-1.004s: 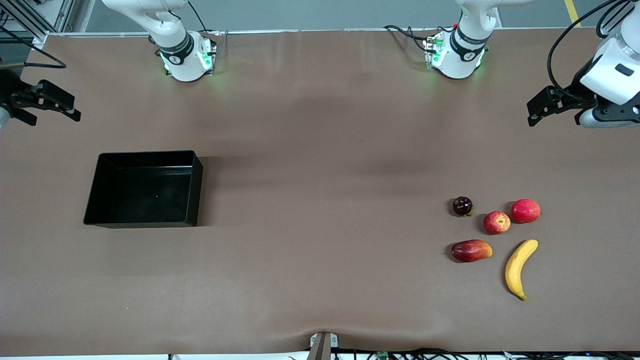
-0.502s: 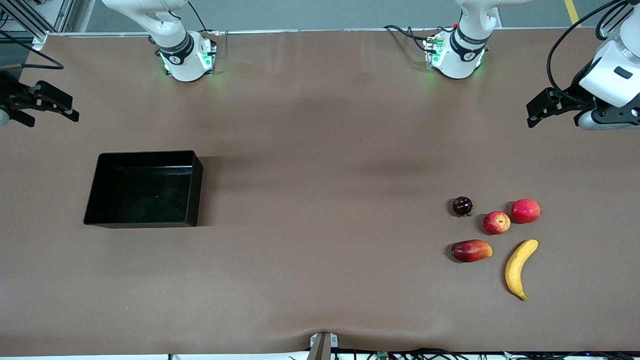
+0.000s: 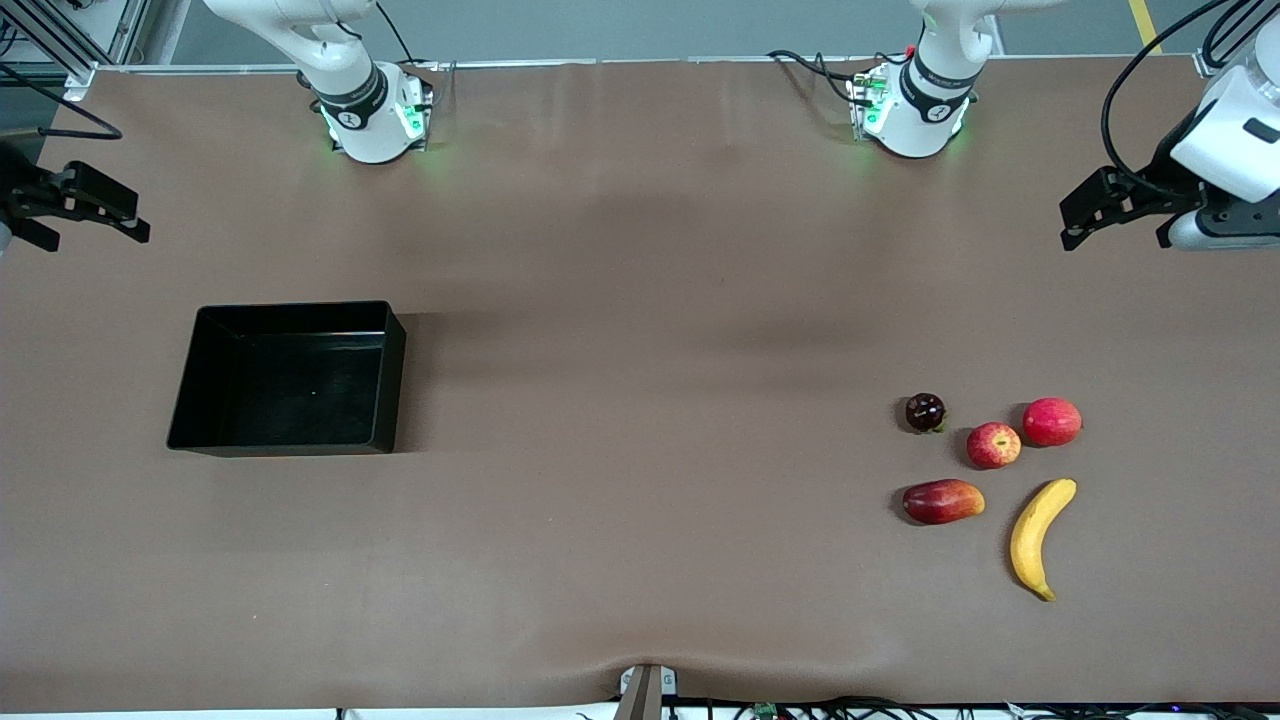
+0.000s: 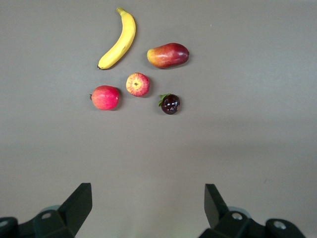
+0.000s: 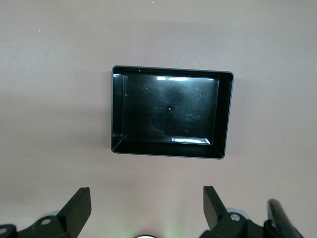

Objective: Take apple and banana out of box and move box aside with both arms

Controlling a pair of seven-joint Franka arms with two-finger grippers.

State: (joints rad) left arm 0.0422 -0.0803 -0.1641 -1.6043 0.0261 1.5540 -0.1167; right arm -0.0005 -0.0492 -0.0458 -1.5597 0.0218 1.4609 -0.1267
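The yellow banana (image 3: 1037,535) (image 4: 119,39) lies toward the left arm's end of the table, nearest the front camera among the fruits. The small red apple with yellowish patches (image 3: 993,445) (image 4: 137,84) rests a little farther from the camera. The glossy black box (image 3: 290,378) (image 5: 171,111) sits empty toward the right arm's end. My left gripper (image 3: 1085,215) (image 4: 147,198) hangs open high over bare table, well away from the fruits. My right gripper (image 3: 85,205) (image 5: 146,201) is open too, up over the table's edge, apart from the box.
A plain red round fruit (image 3: 1051,421) (image 4: 105,97) sits beside the apple. A red-orange mango-like fruit (image 3: 942,501) (image 4: 168,55) lies beside the banana. A dark purple fruit (image 3: 925,412) (image 4: 170,103) rests close by. Both arm bases (image 3: 375,115) (image 3: 910,110) stand along the table's back edge.
Both grippers have stayed essentially where they were, each at its own end of the table. The fruits and the box have not moved.
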